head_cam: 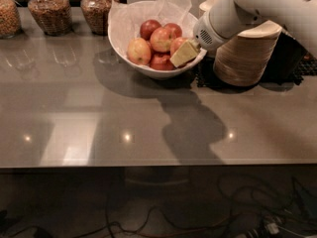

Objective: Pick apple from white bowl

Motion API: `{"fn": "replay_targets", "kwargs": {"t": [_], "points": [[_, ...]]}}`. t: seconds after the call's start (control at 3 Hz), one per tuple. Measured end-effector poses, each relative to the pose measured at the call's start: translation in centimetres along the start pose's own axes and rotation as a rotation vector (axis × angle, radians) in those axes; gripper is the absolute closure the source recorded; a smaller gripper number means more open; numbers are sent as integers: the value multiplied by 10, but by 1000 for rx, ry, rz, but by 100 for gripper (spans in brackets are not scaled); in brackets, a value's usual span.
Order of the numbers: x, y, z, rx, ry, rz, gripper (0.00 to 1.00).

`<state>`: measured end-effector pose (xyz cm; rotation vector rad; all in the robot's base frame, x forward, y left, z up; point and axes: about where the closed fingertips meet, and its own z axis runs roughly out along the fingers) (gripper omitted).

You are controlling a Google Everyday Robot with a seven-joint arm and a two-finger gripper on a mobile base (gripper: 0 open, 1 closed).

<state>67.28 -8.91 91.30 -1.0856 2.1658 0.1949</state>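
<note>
The white bowl, lined with crinkled white paper, stands at the back middle of the grey table and holds several apples. The orange-red apple lies in the middle of the pile. A pale-yellow-sided apple lies to its left and darker red ones around it. My gripper, with a tan tip on a white arm, reaches in over the bowl's right rim. It sits low among the apples, just right of the orange-red apple, and partly covers another apple.
A stack of beige disposable bowls stands on a black mat right of the white bowl, under my arm. Glass jars of grains line the back left. The table's front edge runs across, with cables on the floor below.
</note>
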Motion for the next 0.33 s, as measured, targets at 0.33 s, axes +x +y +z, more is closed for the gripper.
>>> {"fn": "replay_targets", "kwargs": {"t": [0.33], "points": [[-8, -2, -36, -65, -50, -38, 100]]}}
